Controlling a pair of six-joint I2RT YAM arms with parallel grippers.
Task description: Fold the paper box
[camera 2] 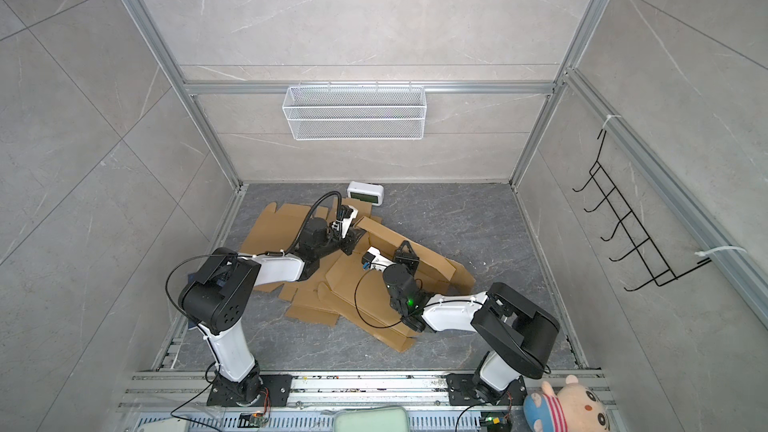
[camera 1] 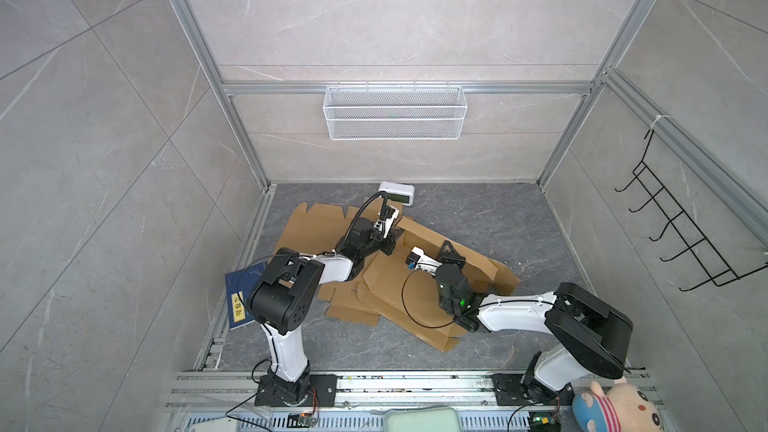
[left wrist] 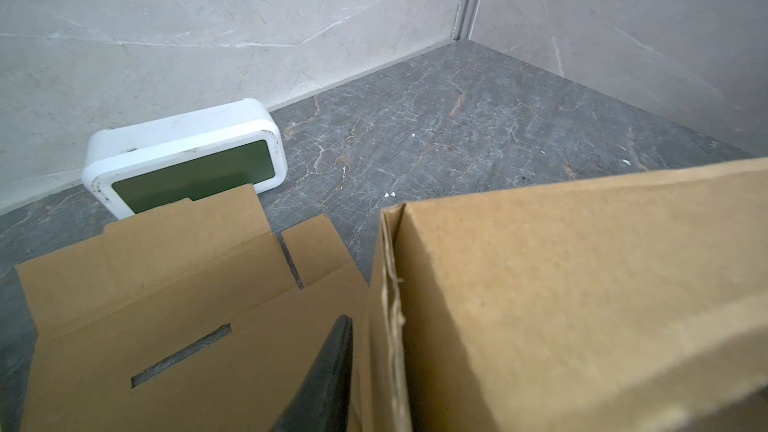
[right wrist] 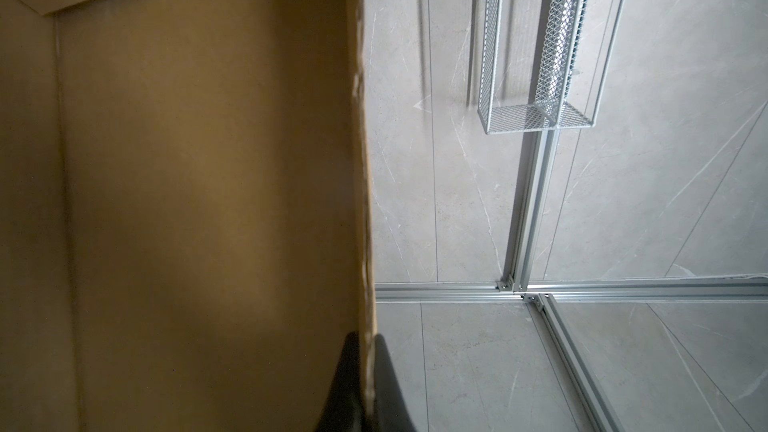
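The paper box (camera 1: 399, 284) (camera 2: 353, 284) is a brown cardboard blank lying on the dark floor, with one long wall (camera 1: 432, 238) raised along its far side. My right gripper (right wrist: 368, 347) (camera 1: 449, 252) is shut on the top edge of that wall (right wrist: 361, 160), one finger on each face. My left gripper (camera 1: 392, 239) (camera 2: 353, 238) is at the wall's left end. In the left wrist view one black finger (left wrist: 330, 371) lies close beside the wall's end edge (left wrist: 390, 284). The other finger is hidden behind the cardboard.
A second flat cardboard sheet (camera 1: 316, 226) (left wrist: 166, 305) lies to the left. A white clock (camera 1: 397, 193) (left wrist: 183, 151) stands by the back wall. A blue book (camera 1: 237, 301) lies at the left, and a plush toy (camera 1: 615, 407) at the front right. A wire basket (camera 1: 395, 112) and a hook rack (camera 1: 685, 234) hang on the walls.
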